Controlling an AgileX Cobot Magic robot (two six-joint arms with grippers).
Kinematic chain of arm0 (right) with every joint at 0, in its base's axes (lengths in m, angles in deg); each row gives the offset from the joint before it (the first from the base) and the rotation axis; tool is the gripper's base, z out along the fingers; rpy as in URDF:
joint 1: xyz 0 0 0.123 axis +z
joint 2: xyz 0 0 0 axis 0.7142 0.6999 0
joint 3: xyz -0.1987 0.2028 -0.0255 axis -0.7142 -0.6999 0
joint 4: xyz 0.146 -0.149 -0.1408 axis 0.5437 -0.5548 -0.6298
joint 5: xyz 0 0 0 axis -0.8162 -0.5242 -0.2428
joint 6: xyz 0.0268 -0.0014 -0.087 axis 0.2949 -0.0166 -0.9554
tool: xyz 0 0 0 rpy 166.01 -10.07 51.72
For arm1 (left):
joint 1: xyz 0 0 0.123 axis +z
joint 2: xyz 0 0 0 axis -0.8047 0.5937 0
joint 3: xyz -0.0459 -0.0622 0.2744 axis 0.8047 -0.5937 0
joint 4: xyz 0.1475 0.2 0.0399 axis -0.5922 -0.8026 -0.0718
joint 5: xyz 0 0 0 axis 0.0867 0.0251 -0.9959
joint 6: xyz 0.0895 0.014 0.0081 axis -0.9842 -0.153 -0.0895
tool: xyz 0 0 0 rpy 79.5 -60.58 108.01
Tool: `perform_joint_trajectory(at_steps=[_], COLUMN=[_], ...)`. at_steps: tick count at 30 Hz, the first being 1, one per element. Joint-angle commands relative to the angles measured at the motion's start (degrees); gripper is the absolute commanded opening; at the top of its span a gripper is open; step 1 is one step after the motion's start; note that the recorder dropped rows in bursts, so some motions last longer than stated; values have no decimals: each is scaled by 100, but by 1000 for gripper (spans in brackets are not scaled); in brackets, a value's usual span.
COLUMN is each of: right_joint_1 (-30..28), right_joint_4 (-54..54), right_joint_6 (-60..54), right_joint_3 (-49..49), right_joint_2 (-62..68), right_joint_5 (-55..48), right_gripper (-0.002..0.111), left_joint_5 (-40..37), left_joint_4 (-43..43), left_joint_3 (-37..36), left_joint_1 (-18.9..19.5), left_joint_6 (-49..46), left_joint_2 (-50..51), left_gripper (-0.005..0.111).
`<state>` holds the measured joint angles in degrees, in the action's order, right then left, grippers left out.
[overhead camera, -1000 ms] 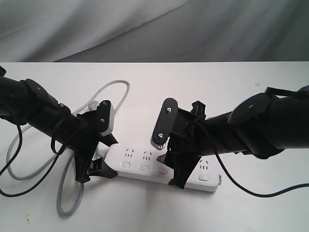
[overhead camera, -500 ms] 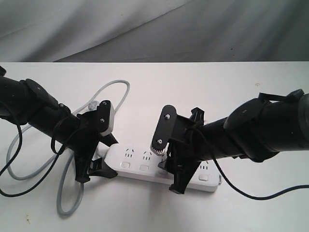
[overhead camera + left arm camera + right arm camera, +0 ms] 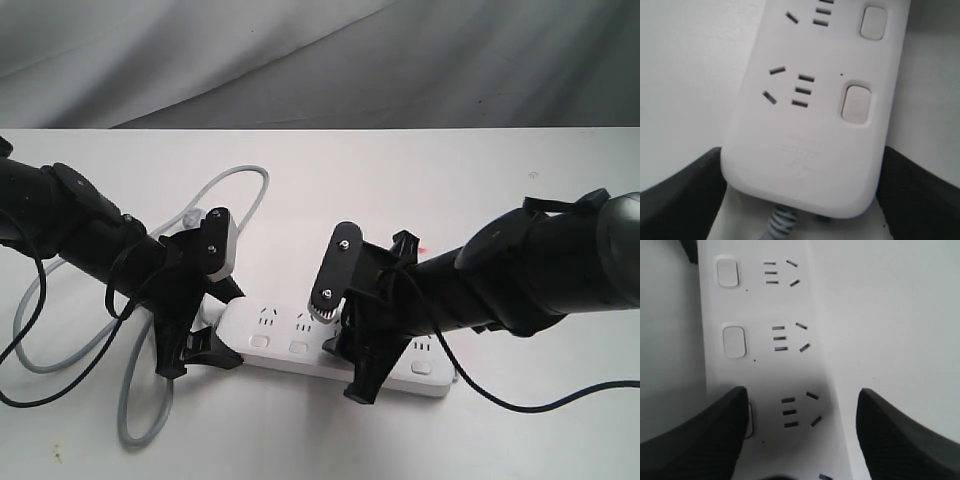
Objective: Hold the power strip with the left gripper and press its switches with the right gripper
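Lying flat on the white table (image 3: 330,170), the power strip (image 3: 282,333) runs left to right, cord (image 3: 128,405) end leftward. The left gripper (image 3: 220,326) slants down, clamped across that end. The right gripper (image 3: 349,362) tilts over the middle, jaws apart astride the strip, one finger (image 3: 695,440) partly covering one of the switches (image 3: 734,341).

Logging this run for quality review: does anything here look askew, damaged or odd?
Nothing stands out. The power strip lies flat and looks intact, held at its cord end by the left tool. The right tool straddles it, open. The grey cord lies in loose loops.
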<state>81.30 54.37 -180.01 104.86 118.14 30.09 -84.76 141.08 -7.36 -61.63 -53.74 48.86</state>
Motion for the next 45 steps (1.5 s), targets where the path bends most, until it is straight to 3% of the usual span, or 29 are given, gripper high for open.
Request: perform_joint_trajectory(at_steps=[1, 19, 31, 45], right_joint_1=[-40, -187, -256, -591], right_joint_4=[-66, -35, 48, 102], right_joint_6=[-26, -26, 4, -1], right_joint_3=[-44, -178, -178, -583], right_joint_2=[191, 297, -634, -827], right_joint_5=[-69, -82, -126, -261], right_gripper=[59, 59, 59, 59], left_joint_5=[-61, -61, -61, -61], left_joint_4=[-76, -76, -76, -76], left_joint_3=[7, 7, 7, 7], left_joint_1=[-22, -22, -22, -22], left_joint_6=[-1, -1, -1, -1], left_joint_2=[8, 8, 8, 8], left_gripper=[66, 66, 66, 66])
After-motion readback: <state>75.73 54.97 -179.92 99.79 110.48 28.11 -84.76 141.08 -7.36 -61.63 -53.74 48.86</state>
